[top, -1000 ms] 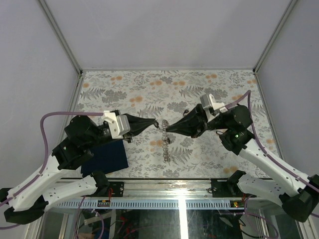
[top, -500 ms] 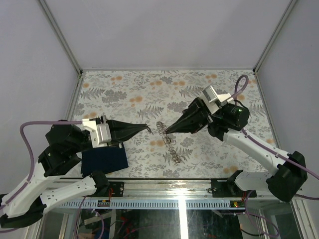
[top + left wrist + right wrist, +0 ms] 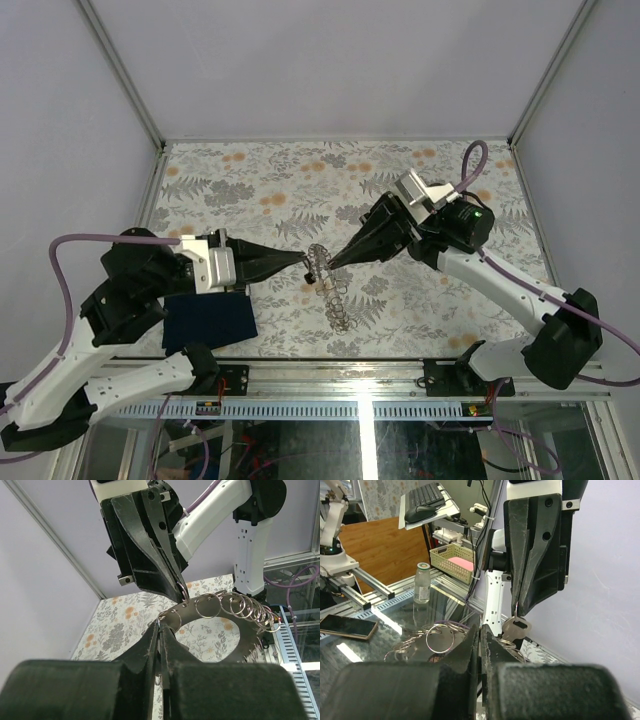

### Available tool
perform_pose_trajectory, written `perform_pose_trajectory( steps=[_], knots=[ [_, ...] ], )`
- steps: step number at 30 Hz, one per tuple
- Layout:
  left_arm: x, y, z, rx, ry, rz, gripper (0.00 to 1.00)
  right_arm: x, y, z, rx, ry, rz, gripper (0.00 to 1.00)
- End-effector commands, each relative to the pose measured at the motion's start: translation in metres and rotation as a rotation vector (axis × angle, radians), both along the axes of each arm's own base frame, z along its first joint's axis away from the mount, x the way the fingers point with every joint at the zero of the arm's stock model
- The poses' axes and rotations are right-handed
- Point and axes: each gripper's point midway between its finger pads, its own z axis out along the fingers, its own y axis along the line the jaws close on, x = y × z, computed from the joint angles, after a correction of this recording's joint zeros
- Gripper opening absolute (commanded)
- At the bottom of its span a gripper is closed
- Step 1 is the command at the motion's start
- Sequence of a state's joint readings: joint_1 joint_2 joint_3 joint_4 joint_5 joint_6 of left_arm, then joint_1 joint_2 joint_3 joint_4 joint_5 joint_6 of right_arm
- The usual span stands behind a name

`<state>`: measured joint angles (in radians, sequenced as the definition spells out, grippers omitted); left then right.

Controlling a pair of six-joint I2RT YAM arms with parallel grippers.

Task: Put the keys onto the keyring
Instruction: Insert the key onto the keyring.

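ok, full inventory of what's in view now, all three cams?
table: one, grey floral cover with orange blooms
keyring: one, silvery chain of wire rings, lifted mid-table, rest trailing toward the near edge
key: one seen, greyish, hanging from the tips of the left hand
cloth: one, dark blue, near-left on the table
bottle, basket, keyboard, mouse, phone: one each, outside the cell, right wrist view only
left hand: black, shut on the key
right hand: black, shut on the keyring
arms: two, white and black, purple cables
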<state>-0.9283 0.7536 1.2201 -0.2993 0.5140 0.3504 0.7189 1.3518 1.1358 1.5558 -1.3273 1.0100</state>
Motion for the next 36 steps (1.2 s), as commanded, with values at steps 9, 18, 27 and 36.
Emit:
perform_pose_trajectory(
  steps=[9, 18, 27, 36],
  knots=[
    [0.005, -0.003, 0.015, 0.003, -0.052, 0.011, 0.0, 0.003, -0.006, 0.024, 0.11, -0.221, -0.019, 0.0],
    [0.011, -0.01, 0.013, 0.033, -0.075, 0.01, 0.0, 0.009, -0.002, 0.022, 0.07, -0.209, -0.019, 0.0],
    [0.024, -0.011, 0.008, 0.076, -0.082, 0.06, 0.0, 0.027, 0.006, 0.009, 0.013, -0.132, -0.042, 0.0],
    [0.034, 0.001, 0.01, 0.094, -0.084, 0.149, 0.0, 0.051, 0.015, -0.006, -0.027, -0.236, -0.134, 0.0]
  ],
)
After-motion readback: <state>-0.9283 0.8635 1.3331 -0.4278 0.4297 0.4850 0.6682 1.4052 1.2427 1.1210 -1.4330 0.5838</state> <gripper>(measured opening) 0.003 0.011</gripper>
